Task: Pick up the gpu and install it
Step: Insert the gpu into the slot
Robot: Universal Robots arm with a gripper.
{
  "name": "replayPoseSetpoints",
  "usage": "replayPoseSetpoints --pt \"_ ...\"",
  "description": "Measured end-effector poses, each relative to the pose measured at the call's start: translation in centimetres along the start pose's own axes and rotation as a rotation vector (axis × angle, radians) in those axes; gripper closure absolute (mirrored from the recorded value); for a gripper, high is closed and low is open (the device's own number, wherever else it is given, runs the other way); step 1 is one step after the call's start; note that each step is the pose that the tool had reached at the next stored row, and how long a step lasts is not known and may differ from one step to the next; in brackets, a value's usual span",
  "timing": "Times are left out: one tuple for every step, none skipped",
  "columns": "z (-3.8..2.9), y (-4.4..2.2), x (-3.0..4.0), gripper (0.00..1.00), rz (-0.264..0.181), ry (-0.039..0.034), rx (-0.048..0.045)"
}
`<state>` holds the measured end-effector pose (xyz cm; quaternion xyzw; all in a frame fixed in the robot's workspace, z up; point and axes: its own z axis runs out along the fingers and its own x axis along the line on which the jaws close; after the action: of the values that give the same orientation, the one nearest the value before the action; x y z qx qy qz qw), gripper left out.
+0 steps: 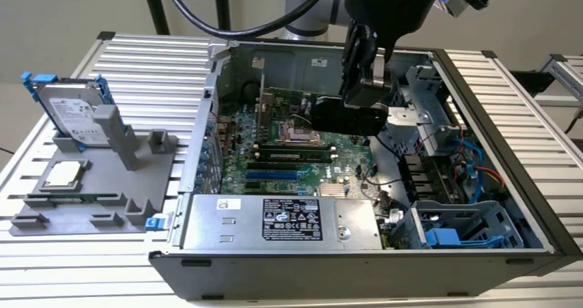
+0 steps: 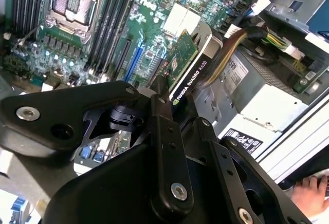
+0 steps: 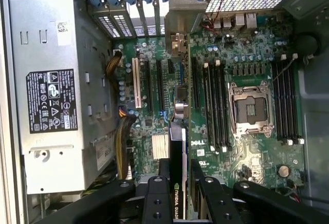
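Tool: pinching the black graphics card edge-on, just above the green motherboard inside the open computer case.

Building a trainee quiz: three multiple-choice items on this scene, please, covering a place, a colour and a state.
1. Where is the gpu? A on the grey stand; B above the motherboard, inside the case; C on the power supply.
2. The hard drive's frame is: A blue; B red; C yellow.
3. The tool is: A open; B shut on the hard drive; C shut on the gpu.
Key: 1 B, the card hangs over the board; 2 A, blue rails flank the drive; 3 C, its fingers clamp the card.
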<state>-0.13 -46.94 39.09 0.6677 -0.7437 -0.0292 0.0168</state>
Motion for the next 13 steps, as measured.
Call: replayPoseSetpoints --pt "0.09 0.0 0.0 1.0 0.0 0.0001 0.0" --pt "0.14 -0.01 -0.01 1.0 0.0 0.0001 0.0" --pt "0.16 -0.01 -0.01 1.0 0.0 0.0002 0.0" --pt "0.18 -0.01 0.0 1.0 0.0 0.0 0.0" --pt "0.21 -0.01 -0.01 1.0 0.0 0.0 0.0" --pt "0.2 -0.01 0.0 1.0 0.0 0.0 0.0" --pt "0.21 -0.01 0.0 1.0 0.0 0.0001 0.0" --pt "0.24 -0.01 -0.01 1.0 0.0 -0.0001 0.0" --pt "0.29 -0.01 -0.01 1.0 0.0 -0.0003 0.0001" --pt "0.33 -0.02 -0.01 1.0 0.0 -0.0001 0.0" --pt "0.37 -0.02 0.0 1.0 0.0 0.0 0.0" --pt "0.44 -0.02 0.0 1.0 0.0 -0.0001 0.0" --pt "0.51 -0.03 0.0 1.0 0.0 -0.0001 0.0"
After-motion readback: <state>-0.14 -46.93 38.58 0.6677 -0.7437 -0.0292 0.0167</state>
